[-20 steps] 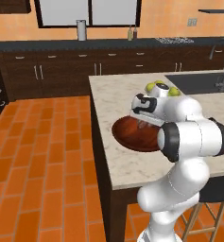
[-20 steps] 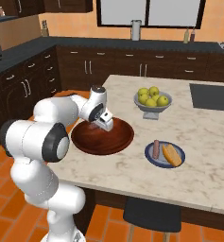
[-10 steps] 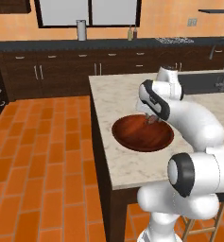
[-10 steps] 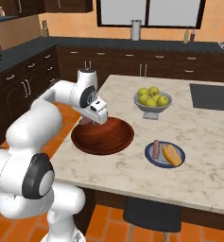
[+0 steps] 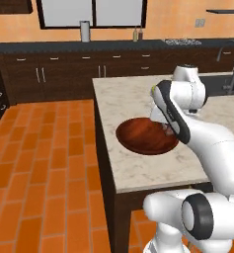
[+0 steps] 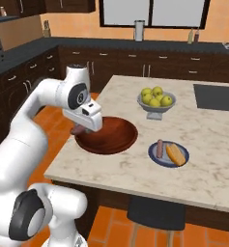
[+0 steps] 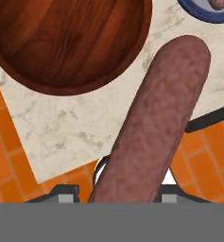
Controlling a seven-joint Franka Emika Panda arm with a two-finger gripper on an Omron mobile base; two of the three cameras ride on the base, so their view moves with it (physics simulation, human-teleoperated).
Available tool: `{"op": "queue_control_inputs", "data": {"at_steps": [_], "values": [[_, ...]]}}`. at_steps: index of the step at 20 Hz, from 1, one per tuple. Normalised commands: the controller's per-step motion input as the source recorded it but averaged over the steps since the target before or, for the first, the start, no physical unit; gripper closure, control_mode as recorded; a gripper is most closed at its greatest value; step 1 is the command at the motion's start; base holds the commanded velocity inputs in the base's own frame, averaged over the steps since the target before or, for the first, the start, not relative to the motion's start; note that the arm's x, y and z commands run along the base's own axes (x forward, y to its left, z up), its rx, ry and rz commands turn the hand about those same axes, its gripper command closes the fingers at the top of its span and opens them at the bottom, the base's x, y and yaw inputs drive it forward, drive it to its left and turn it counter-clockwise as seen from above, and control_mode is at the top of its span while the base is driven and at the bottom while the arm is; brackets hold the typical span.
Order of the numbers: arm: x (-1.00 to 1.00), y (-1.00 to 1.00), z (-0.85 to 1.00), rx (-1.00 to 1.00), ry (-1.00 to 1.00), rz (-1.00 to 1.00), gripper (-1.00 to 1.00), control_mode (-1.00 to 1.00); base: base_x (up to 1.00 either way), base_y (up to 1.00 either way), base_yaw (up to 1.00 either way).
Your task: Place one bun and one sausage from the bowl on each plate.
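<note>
Gripper (image 6: 79, 129): hanging over the 9 o'clock rim of the bowl; jaws clamped on a long reddish-brown sausage (image 7: 153, 123).
Sausage: running lengthwise out from between the fingers in the hand view, one end sticking out below the hand in the right base view.
Bowl: wide, shallow, dark reddish-brown wooden bowl (image 6: 111, 141), sitting near the counter's front corner; inside looking bare in the hand view.
Filled plate: small dark blue-grey round plate (image 6: 155, 158), at 3 o'clock of the bowl, carrying one sausage and one golden bun side by side.
Second plate: greyish-olive one not being picked out anywhere.
Other: grey footed bowl of yellow-green apples (image 6: 155, 102), at 1 o'clock of the wooden bowl.
Step in hand: judging as carrying the sausage to the unfilled plate.
Doing it well: keeping the grip firm, lifting clear of the bowl rim, lowering flat before releasing, laying the sausage beside the bun already there.
</note>
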Motion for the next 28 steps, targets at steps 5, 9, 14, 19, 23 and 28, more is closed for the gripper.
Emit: {"op": "queue_control_inputs", "data": {"at_steps": [5, 9, 14, 19, 23, 28], "values": [[0.0, 0.0, 0.0, 0.0, 0.0, 0.0, 1.0, 1.0, -1.0, -0.83, -0.13], [0.0, 0.0, 0.0, 0.0, 0.0, 0.0, 1.0, 1.0, -0.25, -1.0, -0.15], [0.0, 0.0, 0.0, 0.0, 0.0, 0.0, 1.0, 1.0, 0.2, -1.0, -0.01], [0.0, 0.0, 0.0, 0.0, 0.0, 0.0, 1.0, 1.0, 0.38, -1.0, 0.0], [0.0, 0.0, 0.0, 0.0, 0.0, 0.0, 1.0, 1.0, 0.58, -1.0, 0.0], [0.0, 0.0, 0.0, 0.0, 0.0, 0.0, 1.0, 1.0, 0.45, -1.0, 0.0]]}}
